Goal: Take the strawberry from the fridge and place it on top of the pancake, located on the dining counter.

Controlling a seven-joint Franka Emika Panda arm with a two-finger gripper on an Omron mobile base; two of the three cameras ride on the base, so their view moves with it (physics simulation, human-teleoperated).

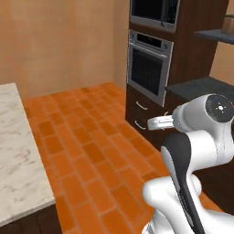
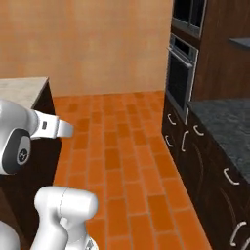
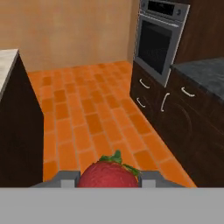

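Note:
In the hand view a dark-red strawberry (image 3: pixel 109 174) with green leaves sits between my two fingertips (image 3: pixel 68 178) at the bottom edge. My gripper (image 3: pixel 109 179) is shut on it. It is held above the orange brick floor. The beige marble dining counter (image 1: pixel 16 151) over its dark wood base lies to the left; its corner also appears in the right base view (image 2: pixel 22 90) and the hand view (image 3: pixel 6 61). The pancake and the fridge are out of view.
A steel wall oven (image 1: pixel 148 68) in dark wood cabinetry stands on the right, with drawers (image 2: pixel 183 139) below. A dark speckled countertop (image 2: pixel 224 122) runs along the right. An orange brick floor aisle (image 1: pixel 91 137) lies between counter and cabinets, ending at a tan wall.

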